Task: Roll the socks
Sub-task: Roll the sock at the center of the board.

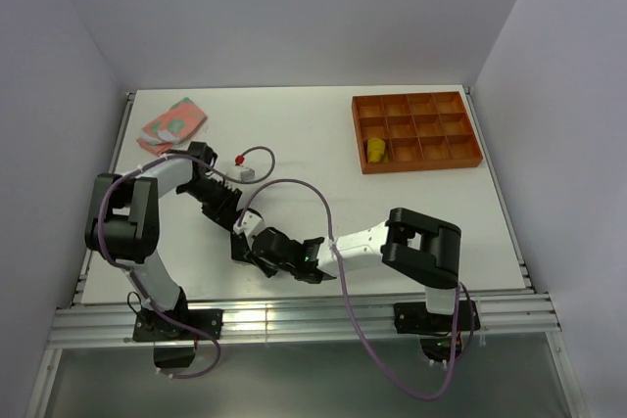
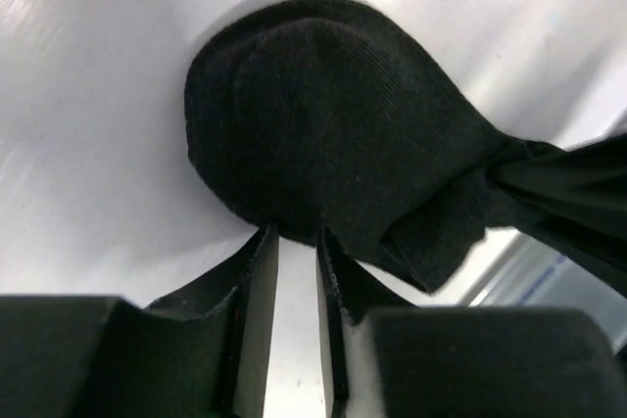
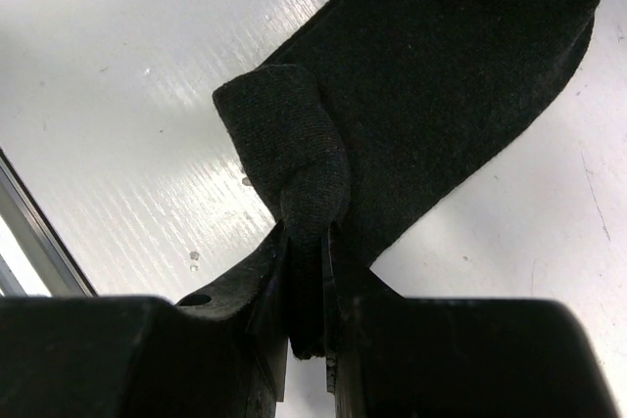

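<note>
A black sock (image 2: 323, 115) lies on the white table between my two grippers, its rounded toe end bulging in the left wrist view. My left gripper (image 2: 294, 232) is open by a narrow gap. Its fingertips (image 2: 263, 242) touch the sock's near edge and bare table shows between them. My right gripper (image 3: 306, 232) is shut on a bunched fold of the black sock (image 3: 441, 75). In the top view both grippers (image 1: 240, 232) (image 1: 263, 247) meet near the front edge and hide most of the sock. The pink sock (image 1: 171, 124) lies at the back left. The mustard-yellow sock (image 1: 375, 149) sits in the orange tray (image 1: 460, 154).
A small grey block with a red tip (image 1: 242, 171) is part of the left arm's wrist, where its purple cable attaches. The metal rail (image 1: 294, 315) along the table's front edge runs just in front of the grippers. White walls close the table on three sides.
</note>
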Robot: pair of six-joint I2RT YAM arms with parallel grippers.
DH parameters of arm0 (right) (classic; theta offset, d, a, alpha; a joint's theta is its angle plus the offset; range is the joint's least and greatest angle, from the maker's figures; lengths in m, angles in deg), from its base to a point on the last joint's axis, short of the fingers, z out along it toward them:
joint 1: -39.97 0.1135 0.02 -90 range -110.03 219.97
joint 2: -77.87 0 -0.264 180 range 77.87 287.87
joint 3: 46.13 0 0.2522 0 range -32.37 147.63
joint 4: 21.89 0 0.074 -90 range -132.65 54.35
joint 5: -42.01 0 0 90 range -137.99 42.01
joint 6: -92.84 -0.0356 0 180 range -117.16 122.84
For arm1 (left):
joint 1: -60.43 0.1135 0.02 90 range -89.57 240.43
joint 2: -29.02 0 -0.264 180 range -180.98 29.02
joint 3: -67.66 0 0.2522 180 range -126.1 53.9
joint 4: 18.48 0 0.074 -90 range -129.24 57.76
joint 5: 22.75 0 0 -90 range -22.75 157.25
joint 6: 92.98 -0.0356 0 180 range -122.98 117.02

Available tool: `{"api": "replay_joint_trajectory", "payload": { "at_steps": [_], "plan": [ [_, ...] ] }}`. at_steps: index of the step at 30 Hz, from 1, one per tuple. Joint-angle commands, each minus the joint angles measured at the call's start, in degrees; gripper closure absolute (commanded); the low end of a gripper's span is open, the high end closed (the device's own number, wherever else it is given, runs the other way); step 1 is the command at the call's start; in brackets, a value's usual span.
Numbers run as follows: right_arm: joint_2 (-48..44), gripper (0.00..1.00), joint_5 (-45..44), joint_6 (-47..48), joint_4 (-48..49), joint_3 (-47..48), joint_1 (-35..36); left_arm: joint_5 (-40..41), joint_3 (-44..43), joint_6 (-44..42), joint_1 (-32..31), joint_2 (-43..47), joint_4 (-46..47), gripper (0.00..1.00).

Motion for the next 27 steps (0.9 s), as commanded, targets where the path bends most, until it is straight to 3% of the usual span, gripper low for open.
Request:
{"api": "replay_joint_trajectory", "payload": {
  "at_steps": [1, 9, 22, 27],
  "plan": [
    [-1.16, 0.99, -1.43, -0.43, -6.88, -0.40, 0.56, 3.06, 1.97, 5.12, -2.48, 3.56, 7.54, 0.74],
    [-3.36, 0.99, -1.70, -1.57, -9.34, -1.55, 0.47, 11.14, 8.90, 21.46, -3.98, 12.60, 22.15, 0.79],
    [-4.24, 0.99, -1.87, -2.36, -11.36, -3.04, 0.29, 9.32, 16.03, 29.04, -6.71, 28.68, 34.80, 0.87],
    [-6.25, 1.00, -3.45, -3.50, -11.98, -5.06, -0.06, 12.20, 19.64, 30.62, -9.34, 30.20, 38.86, 0.93]
  ]
}}
